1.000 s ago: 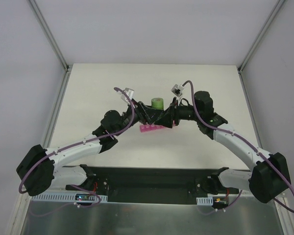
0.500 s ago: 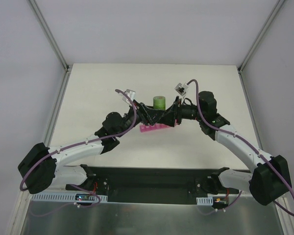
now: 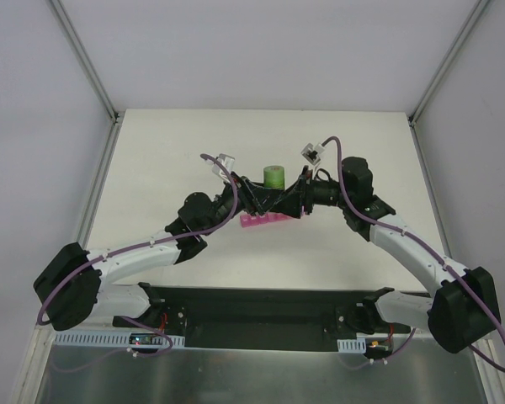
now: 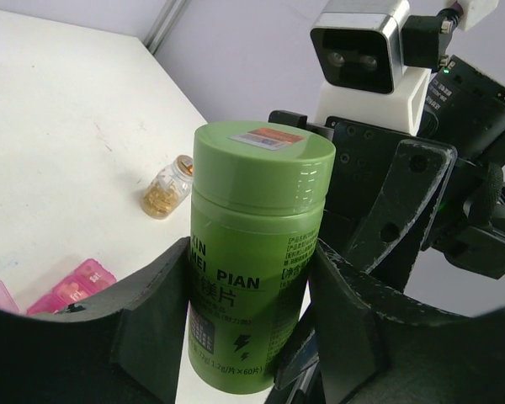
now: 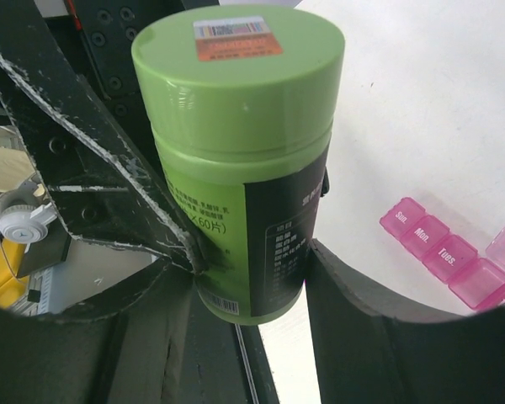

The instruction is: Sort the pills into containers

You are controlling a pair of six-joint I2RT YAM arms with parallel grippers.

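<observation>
So both arms meet over the middle of the desk, and both have the same green bottle (image 4: 261,202). The left hand (image 4: 251,278) is clamped on its lower half, one finger on each side. The right hand (image 5: 248,269) squeezes the base from the opposite side, with its fingers tight against the label. The bottle is upright, lid on, with a little sticker on top. It's actually off the desk. The pink pill organizer (image 3: 265,221) lies flat about mid-desk, a touch toward the near edge, just nearer than the bottle. Its Sun, Mon and Tues lids are readable. There's also a small clear vial (image 4: 167,187) of yellow pills standing upright past the organizer.
</observation>
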